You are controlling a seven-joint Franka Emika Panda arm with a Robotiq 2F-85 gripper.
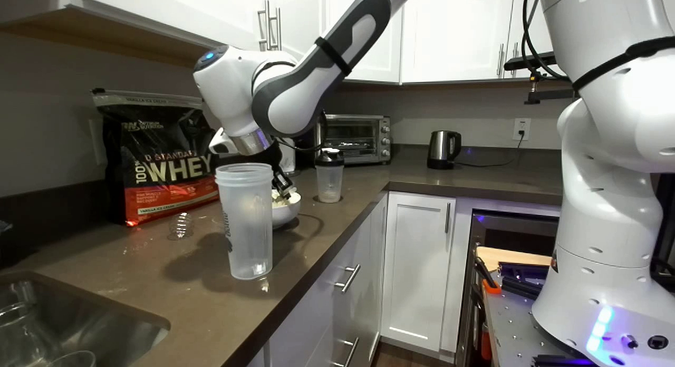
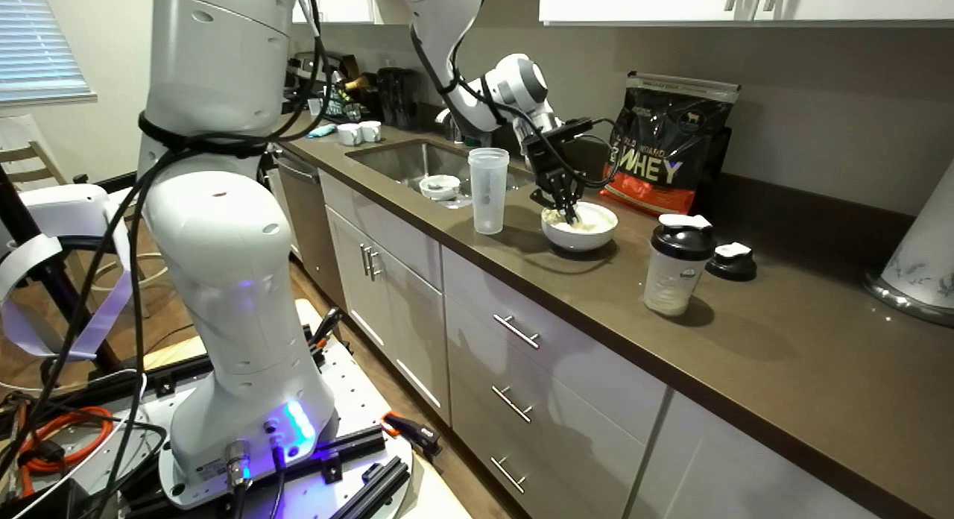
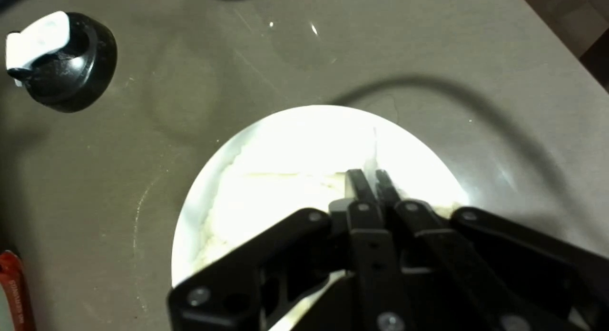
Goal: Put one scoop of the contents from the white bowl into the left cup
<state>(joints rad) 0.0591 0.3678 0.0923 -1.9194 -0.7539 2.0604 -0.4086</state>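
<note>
Cream-coloured powder (image 2: pixel 595 216) is held in the white bowl (image 2: pixel 580 242), into which the gripper (image 3: pixel 369 173) is pointed, pinched narrowly on what seems the scoop (image 3: pixel 371 167), with the left cup (image 2: pixel 489 194) placed nearby on the counter (image 2: pixel 782 362), presumably for a short carry.

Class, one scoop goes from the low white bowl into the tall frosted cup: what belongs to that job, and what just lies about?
Job:
low round white bowl
pale powder
tall frosted plastic cup
black gripper
pale sliver in its grip, perhaps the scoop

Lying about:
black-and-red whey bag
clear black-lidded shaker
coiled wire ball
steel kettle
</note>
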